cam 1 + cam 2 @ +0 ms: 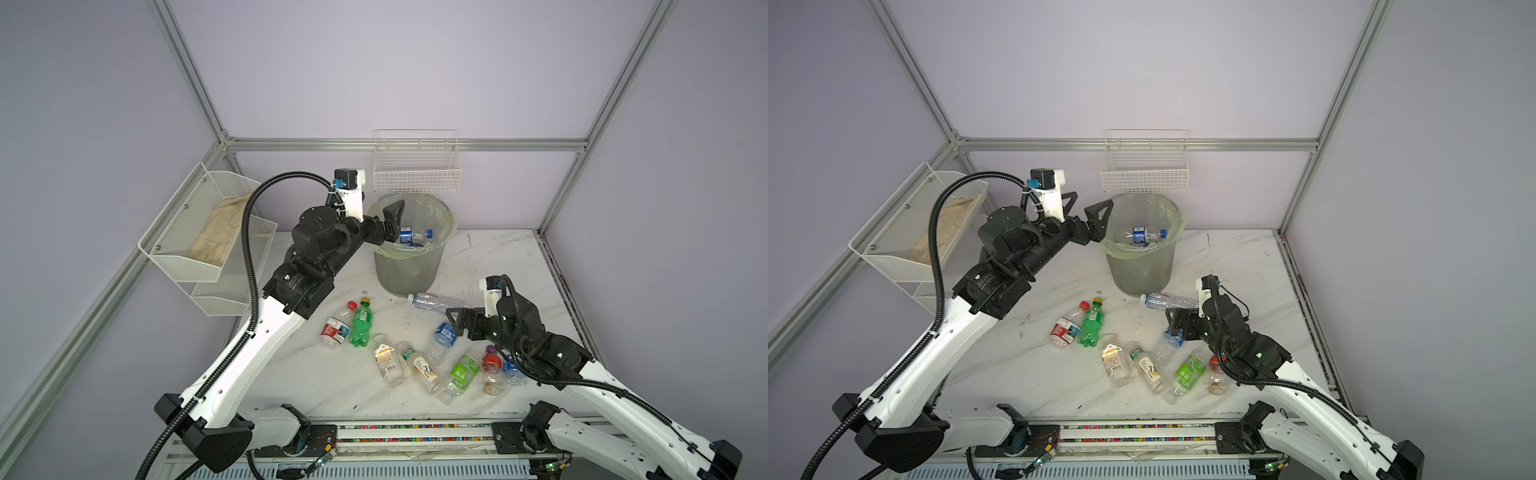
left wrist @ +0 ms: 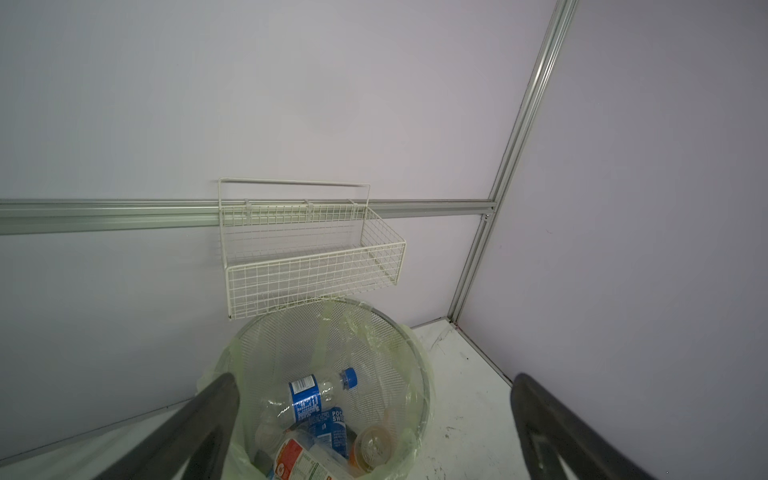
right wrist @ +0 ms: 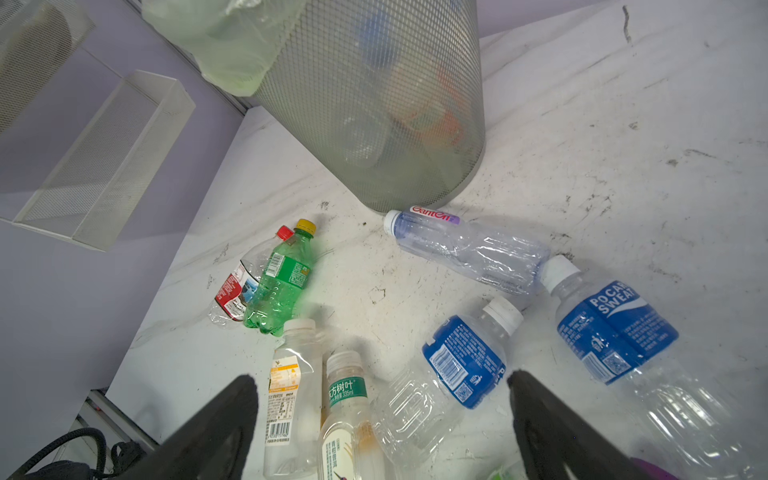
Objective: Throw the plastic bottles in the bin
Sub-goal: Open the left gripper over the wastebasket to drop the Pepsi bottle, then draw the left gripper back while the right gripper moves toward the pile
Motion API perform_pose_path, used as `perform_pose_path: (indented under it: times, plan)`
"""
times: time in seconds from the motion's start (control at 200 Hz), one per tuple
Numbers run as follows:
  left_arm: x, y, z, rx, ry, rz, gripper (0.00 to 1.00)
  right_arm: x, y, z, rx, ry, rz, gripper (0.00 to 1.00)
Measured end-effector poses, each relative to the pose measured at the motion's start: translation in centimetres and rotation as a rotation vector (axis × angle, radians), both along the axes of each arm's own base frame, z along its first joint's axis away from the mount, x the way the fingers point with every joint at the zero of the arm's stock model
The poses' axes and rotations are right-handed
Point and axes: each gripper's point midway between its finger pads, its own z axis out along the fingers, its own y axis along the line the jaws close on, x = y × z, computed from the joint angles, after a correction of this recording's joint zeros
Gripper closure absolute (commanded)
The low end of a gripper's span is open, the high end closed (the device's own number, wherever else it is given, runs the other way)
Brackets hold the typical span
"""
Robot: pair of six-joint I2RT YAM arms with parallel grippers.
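Left wrist view looks down past the left tool (image 2: 374, 380), whose two dark fingers (image 2: 208, 415) stand wide apart with nothing between them. It hangs over the left edge of the bin (image 2: 282, 336), a round grey mesh basket lined with a pale green bag folded over its rim. Several bottles lie inside. A blue-capped bottle (image 2: 318, 395) with a blue label is on top, with a red-and-white bottle (image 2: 299, 457) and an orange-tinted bottle (image 2: 370, 449) lower down. A white wire basket (image 2: 311, 257) hangs on the back wall just behind the bin. In a top view a white mesh shelf (image 1: 199, 232) hangs on the left wall.

The right tool (image 3: 380, 380) is low over the counter (image 3: 623, 124), its fingers likewise spread wide and gripping nothing. Under the gap between them lies a blue-labelled bottle (image 3: 461, 357) with a white cap; neither fingertip touches it. Close on one side lies a Pocari Sweat bottle (image 3: 615, 332). On the other side a green-banded bottle (image 3: 345, 399) and an orange-labelled bottle (image 3: 291, 386) lie side by side.

Farther out, a crumpled clear bottle (image 3: 469, 249) lies against the foot of the bin. A green bottle (image 3: 282, 282) with a yellow cap lies touching a red-capped bottle (image 3: 237, 291). In a top view a bright-green-labelled bottle (image 1: 461, 372) and a purple-capped bottle (image 1: 490, 365) lie just beside the right arm.
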Motion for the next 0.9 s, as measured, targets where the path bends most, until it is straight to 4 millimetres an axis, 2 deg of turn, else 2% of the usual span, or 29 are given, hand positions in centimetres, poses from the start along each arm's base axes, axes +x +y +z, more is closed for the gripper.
perform_pose_path:
  times: [0.14,0.255,0.38,0.53,0.69,0.895]
  plan:
    - [-1.6,1.4,-1.7,-0.006,0.013,0.021,0.0,0.2,0.3,-0.9,-0.005,0.036,-0.009,0.04]
    - [-2.2,2.3,-4.1,-0.005,0.049,0.044,0.0,0.4,-0.1,-1.1,0.004,0.051,-0.044,0.03]
    - [-2.4,2.9,-7.1,0.012,0.097,0.065,0.0,0.6,-1.4,-2.1,-0.011,0.093,-0.141,0.03]
    - [-2.2,3.0,-10.2,0.033,0.157,0.08,0.0,0.6,-3.8,-4.3,-0.088,0.158,-0.276,0.03]
    - [-2.3,3.2,-12.3,0.038,0.196,0.089,0.0,0.4,-5.5,-6.6,-0.178,0.219,-0.362,0.03]
    - [-3.1,3.9,-14.4,0.035,0.232,0.097,0.0,-0.2,-6.2,-8.1,-0.196,0.286,-0.413,0.04]
